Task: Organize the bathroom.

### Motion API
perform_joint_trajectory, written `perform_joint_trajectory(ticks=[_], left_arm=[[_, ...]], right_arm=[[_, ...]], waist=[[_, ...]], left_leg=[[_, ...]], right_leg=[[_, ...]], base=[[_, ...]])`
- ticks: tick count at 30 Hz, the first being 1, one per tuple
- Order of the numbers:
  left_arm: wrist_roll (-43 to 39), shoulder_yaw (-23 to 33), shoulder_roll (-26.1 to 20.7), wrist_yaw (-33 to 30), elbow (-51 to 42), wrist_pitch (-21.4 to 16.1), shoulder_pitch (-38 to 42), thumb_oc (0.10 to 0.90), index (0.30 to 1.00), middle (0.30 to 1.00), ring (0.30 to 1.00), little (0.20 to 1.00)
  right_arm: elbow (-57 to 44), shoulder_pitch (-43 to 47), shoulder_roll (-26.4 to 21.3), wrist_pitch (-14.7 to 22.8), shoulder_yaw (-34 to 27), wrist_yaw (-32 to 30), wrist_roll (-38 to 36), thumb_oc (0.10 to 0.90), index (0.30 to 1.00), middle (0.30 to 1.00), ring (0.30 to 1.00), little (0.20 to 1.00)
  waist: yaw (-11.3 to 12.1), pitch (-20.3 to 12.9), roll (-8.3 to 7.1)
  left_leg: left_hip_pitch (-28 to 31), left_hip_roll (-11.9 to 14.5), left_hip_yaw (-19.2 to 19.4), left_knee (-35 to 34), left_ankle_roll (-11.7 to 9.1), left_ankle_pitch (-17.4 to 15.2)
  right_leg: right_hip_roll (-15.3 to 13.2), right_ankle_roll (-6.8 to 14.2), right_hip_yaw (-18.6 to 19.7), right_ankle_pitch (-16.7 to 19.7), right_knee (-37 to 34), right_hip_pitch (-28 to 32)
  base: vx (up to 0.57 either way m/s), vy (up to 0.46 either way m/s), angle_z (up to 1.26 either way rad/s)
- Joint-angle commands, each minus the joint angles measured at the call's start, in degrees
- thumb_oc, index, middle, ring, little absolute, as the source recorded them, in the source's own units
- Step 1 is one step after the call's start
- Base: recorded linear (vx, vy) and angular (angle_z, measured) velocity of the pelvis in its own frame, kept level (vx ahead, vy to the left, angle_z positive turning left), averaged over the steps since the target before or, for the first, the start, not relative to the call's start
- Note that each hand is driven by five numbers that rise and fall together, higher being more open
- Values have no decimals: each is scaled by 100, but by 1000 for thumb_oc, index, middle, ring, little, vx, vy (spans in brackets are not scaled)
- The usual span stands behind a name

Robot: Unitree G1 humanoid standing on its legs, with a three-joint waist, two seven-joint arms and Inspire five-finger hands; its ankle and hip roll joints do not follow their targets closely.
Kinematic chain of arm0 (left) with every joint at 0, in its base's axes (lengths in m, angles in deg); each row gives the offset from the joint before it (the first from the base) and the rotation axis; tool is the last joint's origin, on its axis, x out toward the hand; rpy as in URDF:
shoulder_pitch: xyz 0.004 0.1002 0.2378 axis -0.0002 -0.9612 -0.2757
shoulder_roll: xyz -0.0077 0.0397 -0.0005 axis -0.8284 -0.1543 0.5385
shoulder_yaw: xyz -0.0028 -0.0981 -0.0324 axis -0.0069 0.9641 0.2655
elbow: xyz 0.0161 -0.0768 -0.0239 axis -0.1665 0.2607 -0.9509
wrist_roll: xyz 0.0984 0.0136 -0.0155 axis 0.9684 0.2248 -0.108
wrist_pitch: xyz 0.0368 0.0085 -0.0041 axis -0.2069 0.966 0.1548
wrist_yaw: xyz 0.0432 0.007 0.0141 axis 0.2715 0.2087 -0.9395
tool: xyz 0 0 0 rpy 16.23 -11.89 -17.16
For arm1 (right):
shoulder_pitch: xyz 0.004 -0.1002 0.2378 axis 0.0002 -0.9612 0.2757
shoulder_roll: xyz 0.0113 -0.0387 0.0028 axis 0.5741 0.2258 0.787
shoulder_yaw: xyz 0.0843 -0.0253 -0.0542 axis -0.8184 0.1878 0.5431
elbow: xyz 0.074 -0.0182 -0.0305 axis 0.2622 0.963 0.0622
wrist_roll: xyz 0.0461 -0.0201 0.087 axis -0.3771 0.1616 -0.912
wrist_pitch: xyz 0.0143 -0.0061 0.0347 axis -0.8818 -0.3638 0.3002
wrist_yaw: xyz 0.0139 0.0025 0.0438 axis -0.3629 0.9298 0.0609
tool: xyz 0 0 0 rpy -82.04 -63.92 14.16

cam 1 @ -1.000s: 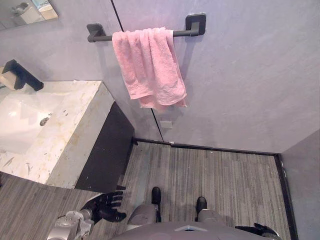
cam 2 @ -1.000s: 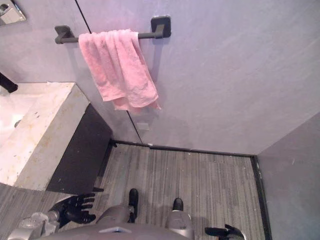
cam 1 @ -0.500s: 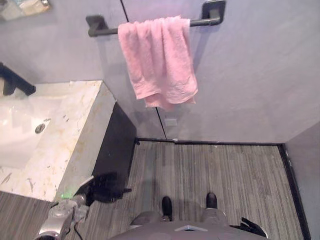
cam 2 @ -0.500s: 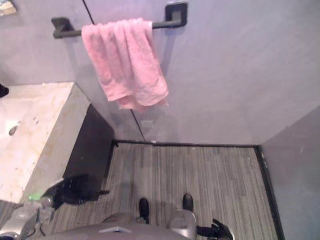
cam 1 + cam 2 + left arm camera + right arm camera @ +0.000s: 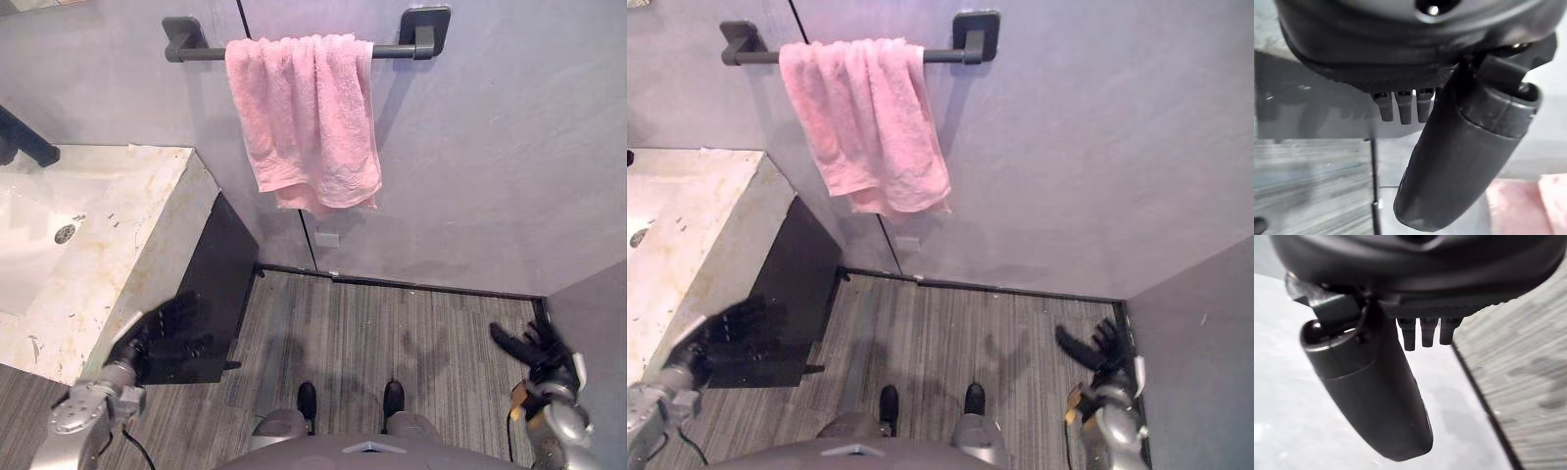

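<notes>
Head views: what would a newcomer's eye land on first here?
The pink towel, draped bunched over the dark wall bar, stands out against the grey wall. Next is the pale stone vanity at the left. Both hands, left hand and right hand, hover open and empty well above the striped floor.

Fluffy pink cloth towel (image 5: pixel 309 117) on a matt black metal bar (image 5: pixel 196 52); mottled stone vanity (image 5: pixel 118 235); ribbed grey floor (image 5: pixel 411 333).

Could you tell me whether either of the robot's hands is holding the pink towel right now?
No. The pink towel hangs over the wall rail, while the left hand and right hand are both open, well above the floor.
</notes>
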Motion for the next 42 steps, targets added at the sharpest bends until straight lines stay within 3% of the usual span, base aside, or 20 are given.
perform_joint_trajectory(ticks=[1, 9, 14, 18, 23, 31, 42], left_arm=[[-260, 564, -829, -509, -538, -576, 831, 800, 900, 900, 900, 900], [179, 11, -1225, -1055, -1033, -935, 2355, 800, 900, 900, 900, 900], [289, -531, -1320, -1215, -786, -920, 3282, 800, 900, 900, 900, 900], [428, -798, -1336, -1177, -648, -743, 3726, 800, 900, 900, 900, 900], [133, -1075, -1352, -1259, -286, -515, 4073, 800, 900, 900, 900, 900], [156, -1141, -1006, -1520, 388, -336, 4164, 800, 900, 900, 900, 900], [534, -1256, -831, -1131, 403, -357, 4193, 800, 900, 900, 900, 900]], right_arm=[[-1069, 729, -610, 238, -208, -167, 698, 800, 900, 900, 900, 900], [-1907, 2453, -1524, -903, 670, 385, 1129, 800, 900, 900, 900, 900], [-1791, 3785, -1618, -1686, 1674, 742, 1584, 800, 900, 900, 900, 900], [-1751, 4559, -1635, -2083, 2301, 935, 1743, 800, 900, 900, 900, 900], [-1345, 5530, -1659, -2176, 2673, 1009, 828, 800, 900, 900, 900, 900], [-1248, 6550, -1958, -2436, 2641, 928, 256, 800, 900, 900, 900, 900], [-1823, 6436, -1916, -2821, 2408, 787, 202, 800, 900, 900, 900, 900]], waist=[[54, -278, -265], [261, -346, -368], [358, -423, -392], [447, -512, -407], [555, -610, -470], [650, -831, -638], [539, -912, -671]], left_leg=[[-1036, 341, -146, 288, -308, 447], [-1042, 476, -232, 322, -451, 496], [-976, 534, -254, 311, -523, 534], [-926, 572, -265, 296, -557, 581], [-832, 584, -308, 251, -585, 555], [-790, 547, -334, 229, -586, 524], [-733, 553, -218, 197, -579, 504]], right_leg=[[-72, 13, -82, -964, 814, 90], [-30, -7, -208, -992, 823, 170], [14, -26, -272, -1038, 826, 287], [49, -54, -324, -1071, 818, 391], [78, -72, -419, -1097, 781, 545], [135, -84, -479, -1097, 658, 710], [146, -54, -395, -1097, 600, 842]], base=[[31, -55, 9], [21, -64, 7], [55, -20, 0], [76, 8, -4], [72, 38, 19], [77, 40, 8], [36, 9, 0]])
